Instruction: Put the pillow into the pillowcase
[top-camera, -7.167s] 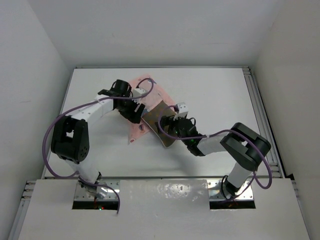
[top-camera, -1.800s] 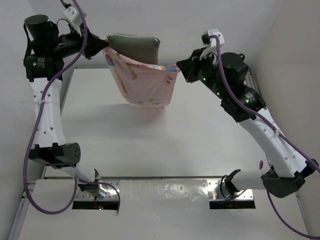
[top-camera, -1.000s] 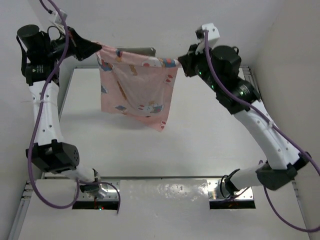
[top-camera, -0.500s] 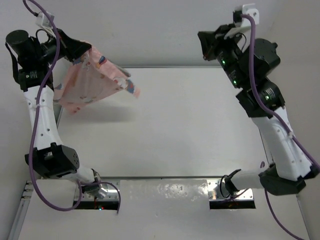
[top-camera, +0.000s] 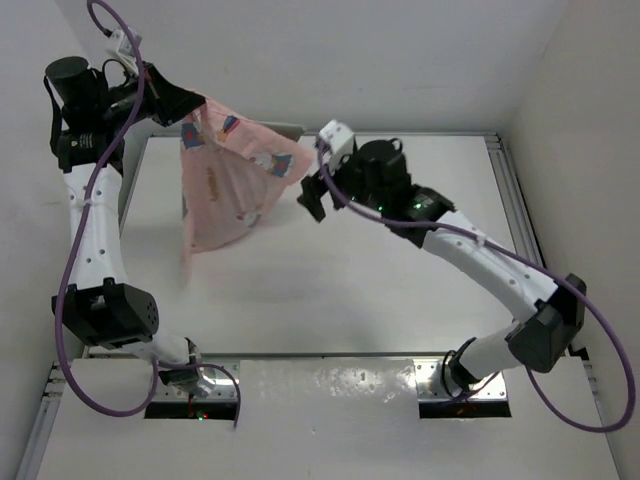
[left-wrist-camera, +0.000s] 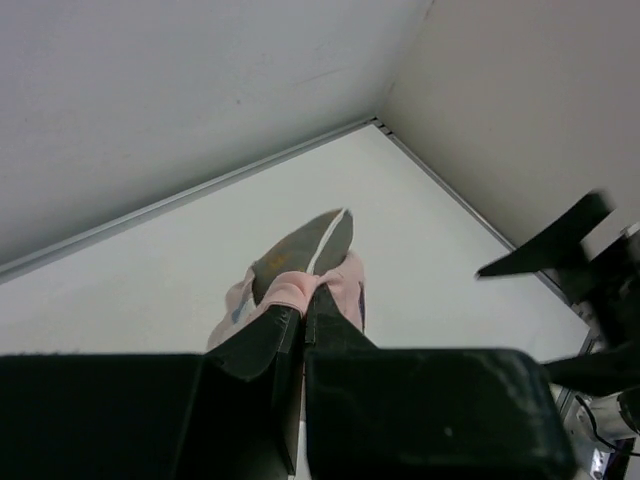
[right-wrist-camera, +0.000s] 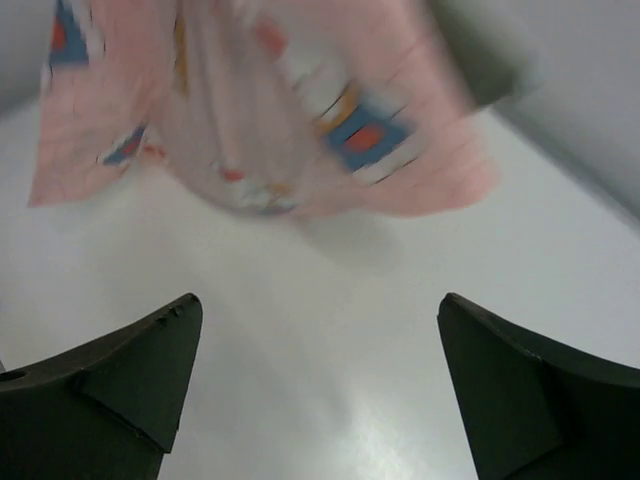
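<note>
The pink printed pillowcase (top-camera: 225, 185) hangs in the air over the table's far left, held by one top corner only. My left gripper (top-camera: 183, 104) is raised high and is shut on that corner. In the left wrist view its fingers (left-wrist-camera: 303, 305) pinch the pink hem (left-wrist-camera: 345, 285), and the olive-brown pillow (left-wrist-camera: 300, 243) with its white piping shows inside the case mouth. My right gripper (top-camera: 312, 182) hovers just right of the case, open and holding nothing. Through the right wrist view its jaws (right-wrist-camera: 318, 305) stand wide apart below the blurred pillowcase (right-wrist-camera: 250, 110).
The white table (top-camera: 400, 260) lies below both arms, with a metal rail (top-camera: 512, 195) along its right edge. White walls close in at the back and on both sides.
My right gripper has let go of the pillowcase corner, opened, and swung down and left toward the case. The case now hangs from the left gripper alone and has swung back.
</note>
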